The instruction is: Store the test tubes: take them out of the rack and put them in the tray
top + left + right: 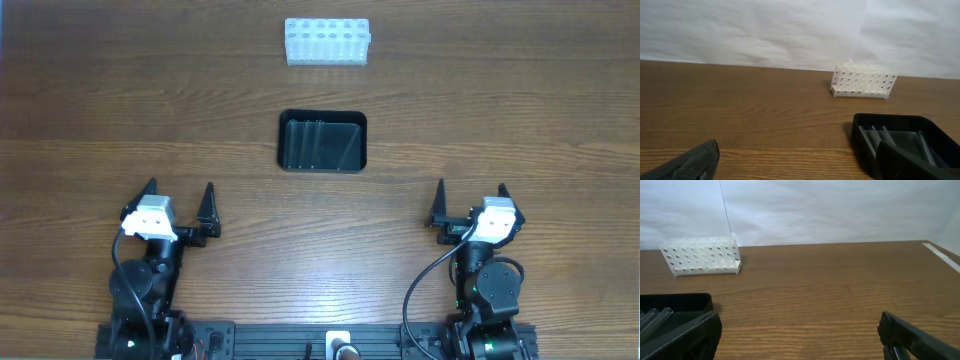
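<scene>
Clear tubes point(310, 140) lying in black tray point(283, 142). White rack point(327, 42) past tray, well apart. L hand point(180, 186) & R hand point(471, 187) well out to either side of tray, both wide open, holding nothing

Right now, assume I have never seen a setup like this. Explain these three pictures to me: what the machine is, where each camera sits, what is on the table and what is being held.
These are two small robot arms standing at the near edge of a wooden table. One picture looks straight down from above. The other two come from a camera on each arm's wrist, looking forward past that arm's own fingers. The left gripper and the right gripper are two-finger claws; both are open and hold nothing. In the middle of the table sits a black tray with clear test tubes lying in it. Beyond it stands a white rack full of holes; I cannot tell whether any tubes stand in it.
</scene>
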